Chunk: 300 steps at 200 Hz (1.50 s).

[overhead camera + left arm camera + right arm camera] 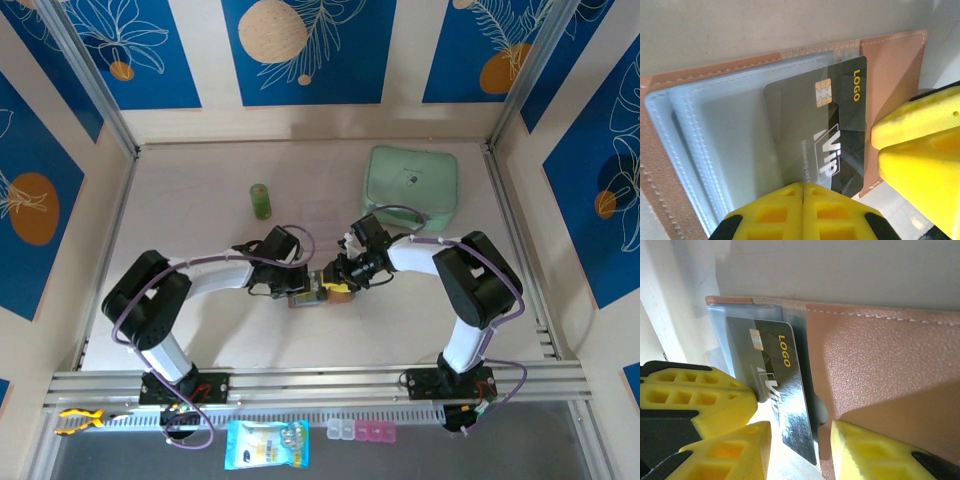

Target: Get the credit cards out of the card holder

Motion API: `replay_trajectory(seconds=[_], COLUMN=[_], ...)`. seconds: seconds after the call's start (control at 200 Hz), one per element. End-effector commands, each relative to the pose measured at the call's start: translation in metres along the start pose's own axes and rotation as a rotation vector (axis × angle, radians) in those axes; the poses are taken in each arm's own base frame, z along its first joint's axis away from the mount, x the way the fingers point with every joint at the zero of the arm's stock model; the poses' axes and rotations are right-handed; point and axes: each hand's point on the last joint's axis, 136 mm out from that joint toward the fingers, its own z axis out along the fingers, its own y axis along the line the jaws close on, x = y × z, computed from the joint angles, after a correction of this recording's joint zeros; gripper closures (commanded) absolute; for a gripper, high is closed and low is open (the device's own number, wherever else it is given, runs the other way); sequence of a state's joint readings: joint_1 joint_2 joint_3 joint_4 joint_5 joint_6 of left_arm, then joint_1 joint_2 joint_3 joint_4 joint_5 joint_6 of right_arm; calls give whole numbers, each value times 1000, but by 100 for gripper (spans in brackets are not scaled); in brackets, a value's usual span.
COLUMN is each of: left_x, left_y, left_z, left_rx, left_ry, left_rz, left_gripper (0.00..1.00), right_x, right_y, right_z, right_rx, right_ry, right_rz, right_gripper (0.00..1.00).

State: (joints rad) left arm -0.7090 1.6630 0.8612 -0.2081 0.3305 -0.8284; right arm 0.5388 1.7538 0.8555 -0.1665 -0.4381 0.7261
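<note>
One card holder (890, 65), one dark credit card (840, 125), one mint-green pouch (411, 183), one small green container (260, 200) and two grippers, the left gripper (802, 212) and the right gripper (799, 450)

Ovhd; wrist close-ups, same card holder (892, 65)

Card holder (892, 65): salmon-tan, pale stitching, greyish-blue sleeves. Card (840, 125): dark grey, yellow "LOGO", white "VIP", gold chip. Pouch (410, 185), upper right: mint green. Left gripper (803, 192): yellow fingers (765, 215).
</note>
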Motion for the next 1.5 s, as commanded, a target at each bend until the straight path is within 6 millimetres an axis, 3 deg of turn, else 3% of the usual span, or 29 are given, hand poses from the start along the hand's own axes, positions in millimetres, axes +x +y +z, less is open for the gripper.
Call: replay_trajectory(seconds=[0.0, 0.18, 0.545, 1.025, 1.286, 1.496], left_x=[-2, -3, 8, 10, 11, 10], left_y=[8, 6, 27, 28, 30, 30], left_z=[-10, -10, 2, 4, 4, 4], left_rx=[-49, -45, -111, -115, -122, -119], left_ry=[-23, -19, 30, 39, 40, 41], left_rz=[-1, 12, -22, -24, -26, -27], left_gripper=[96, 96, 97, 97, 97, 97], right_x=[5, 4, 3, 3, 0, -2], right_y=[4, 11, 12, 19, 10, 5], right_z=[-6, -7, 0, 2, -9, -2], right_rx=[-18, -39, -65, -105, -9, 19], right_ry=[5, 15, 44, 58, 6, 13], right_rz=[2, -7, -1, -10, -29, -47], right_gripper=[62, 64, 72, 80, 77, 75])
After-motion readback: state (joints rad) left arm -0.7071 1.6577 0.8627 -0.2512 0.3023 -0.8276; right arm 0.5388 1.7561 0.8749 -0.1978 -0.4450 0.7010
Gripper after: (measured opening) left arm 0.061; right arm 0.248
